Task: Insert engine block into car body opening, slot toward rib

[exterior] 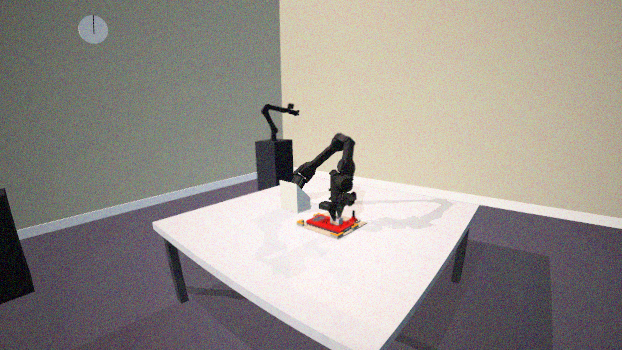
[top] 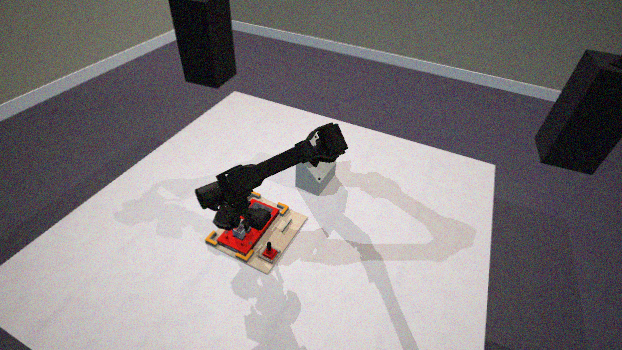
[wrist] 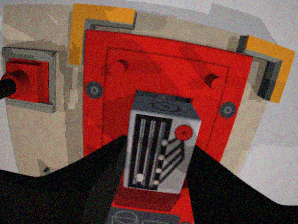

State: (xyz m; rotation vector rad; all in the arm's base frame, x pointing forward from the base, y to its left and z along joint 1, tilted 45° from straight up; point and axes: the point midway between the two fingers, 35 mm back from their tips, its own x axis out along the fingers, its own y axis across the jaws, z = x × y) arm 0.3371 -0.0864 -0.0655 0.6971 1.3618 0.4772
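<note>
The grey engine block (top: 241, 231) (exterior: 338, 221) (wrist: 161, 150) stands over the red car body (top: 240, 246) (exterior: 346, 228) (wrist: 165, 65). In the wrist view its near face shows dark parallel bars and a small red disc. My gripper (top: 242, 223) (exterior: 336, 216) (wrist: 158, 147) is shut on the block, one black finger on each side. The block stands high above the red surface in the wrist view. Its lower end and the opening under it are hidden, so I cannot tell how deep it sits. The rib is not visible.
The car body lies between orange corner brackets (top: 282, 208) (wrist: 280, 65) on a beige board (top: 298, 220) (wrist: 35, 135). A small red piece with a black knob (top: 269, 251) (wrist: 32, 82) sits in a grey frame beside it. A grey block-shaped stand (top: 310, 182) (exterior: 290, 196) is under the arm's base.
</note>
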